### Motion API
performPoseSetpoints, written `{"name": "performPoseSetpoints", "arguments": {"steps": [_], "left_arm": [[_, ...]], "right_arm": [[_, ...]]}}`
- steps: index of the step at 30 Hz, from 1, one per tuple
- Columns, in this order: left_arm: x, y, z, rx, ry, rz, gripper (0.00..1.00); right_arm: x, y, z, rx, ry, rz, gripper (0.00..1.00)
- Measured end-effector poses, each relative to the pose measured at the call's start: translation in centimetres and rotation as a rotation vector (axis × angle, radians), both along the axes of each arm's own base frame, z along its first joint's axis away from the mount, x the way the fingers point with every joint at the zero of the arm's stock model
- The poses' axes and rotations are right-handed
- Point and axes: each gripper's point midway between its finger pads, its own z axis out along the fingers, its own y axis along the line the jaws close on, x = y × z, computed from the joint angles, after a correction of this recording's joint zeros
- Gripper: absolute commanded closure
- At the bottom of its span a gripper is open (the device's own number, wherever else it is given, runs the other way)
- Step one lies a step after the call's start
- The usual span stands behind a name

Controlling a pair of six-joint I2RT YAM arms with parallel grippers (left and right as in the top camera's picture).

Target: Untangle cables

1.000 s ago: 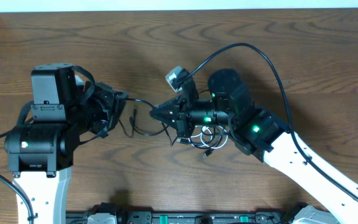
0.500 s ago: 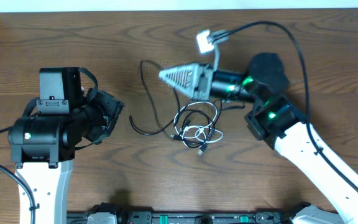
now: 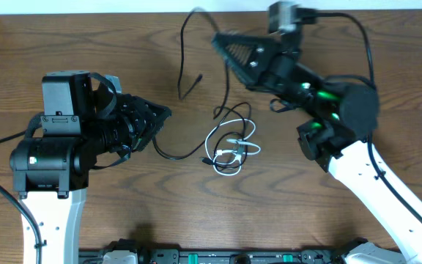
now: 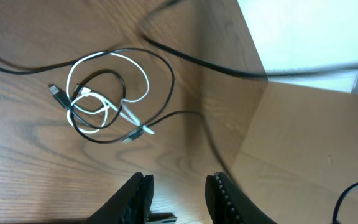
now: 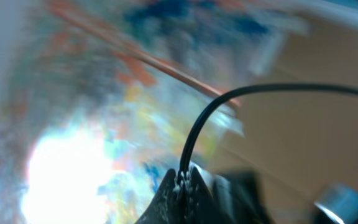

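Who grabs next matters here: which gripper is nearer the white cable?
Left. Left gripper sits beside the white cable; right gripper is up past it, holding a black cable.

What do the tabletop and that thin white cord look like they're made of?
Tabletop: wood or a wood-look laminate, brown, low sheen; dark grain lines run across it.
White cord: probably wire in a smooth plastic or rubber sheath, since it lies in soft, loose loops; the pictures cannot settle which.
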Motion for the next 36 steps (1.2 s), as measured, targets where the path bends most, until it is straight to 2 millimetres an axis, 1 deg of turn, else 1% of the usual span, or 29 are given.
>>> {"name": "performPoseSetpoints", "arguments": {"steps": [1, 2, 4, 6, 8, 10, 11, 13, 15, 16, 18, 20, 21, 25, 29, 32, 36], "left_arm": [[0.0, -0.1, 0.0, 0.000, -0.003, -0.007, 0.66], [0.0, -0.1, 0.0, -0.001, -0.004, -0.009, 0.66], [-0.1, -0.1, 0.1, -0.003, -0.005, -0.013, 0.66], [-0.1, -0.1, 0.0, -0.001, -0.006, -0.016, 0.66], [-0.1, -0.1, 0.0, 0.002, -0.009, -0.020, 0.66], [-0.1, -0.2, 0.0, 0.004, -0.011, -0.023, 0.66], [-0.1, -0.2, 0.0, 0.003, -0.011, -0.024, 0.66], [-0.1, -0.2, 0.1, 0.004, -0.014, -0.026, 0.66], [-0.1, -0.2, 0.1, 0.003, -0.013, -0.026, 0.66], [-0.1, -0.2, 0.1, 0.003, -0.013, -0.026, 0.66], [-0.2, -0.2, 0.0, 0.004, -0.011, -0.027, 0.66], [-0.2, -0.2, 0.0, 0.003, -0.010, -0.026, 0.66], [-0.2, -0.2, 0.0, 0.003, -0.009, -0.027, 0.66], [-0.2, 0.0, -0.2, 0.012, -0.004, -0.020, 0.66], [-0.2, 0.4, -0.5, 0.036, 0.008, -0.002, 0.66], [-0.2, 0.6, -0.7, 0.047, 0.008, 0.006, 0.66], [-0.1, 0.6, -0.7, 0.050, 0.008, 0.008, 0.66]], "right_arm": [[-0.2, -0.7, 0.9, 0.040, -0.027, -0.012, 0.99], [-0.3, -1.3, 1.4, 0.060, -0.040, -0.023, 0.99], [0.4, -2.1, 1.7, 0.071, -0.051, -0.060, 0.98], [1.4, -2.8, 1.3, 0.037, -0.085, -0.127, 0.99], [2.4, -2.9, 0.2, -0.043, -0.144, -0.196, 0.99], [3.5, -2.3, -1.8, -0.170, -0.198, -0.244, 0.99], [4.1, -1.9, -3.3, -0.246, -0.208, -0.258, 0.99], [5.4, -0.8, -7.3, -0.417, -0.184, -0.262, 0.99], [6.5, -0.5, -11.5, -0.564, -0.134, -0.274, 0.99], [7.1, -0.6, -13.1, -0.619, -0.104, -0.290, 0.98], [8.5, -1.5, -16.5, -0.739, -0.028, -0.358, 0.99], [9.9, -2.8, -18.4, -0.822, 0.022, -0.455, 0.99], [10.5, -3.4, -18.8, -0.852, 0.026, -0.501, 0.99], [11.8, -4.8, -19.3, -0.937, -0.033, -0.620, 0.99], [12.6, -6.1, -18.7, -0.970, -0.070, -0.709, 0.99], [12.7, -7.6, -17.0, -0.962, -0.091, -0.792, 0.99], [11.2, -9.7, -12.9, -0.909, -0.137, -0.899, 0.99]]}}
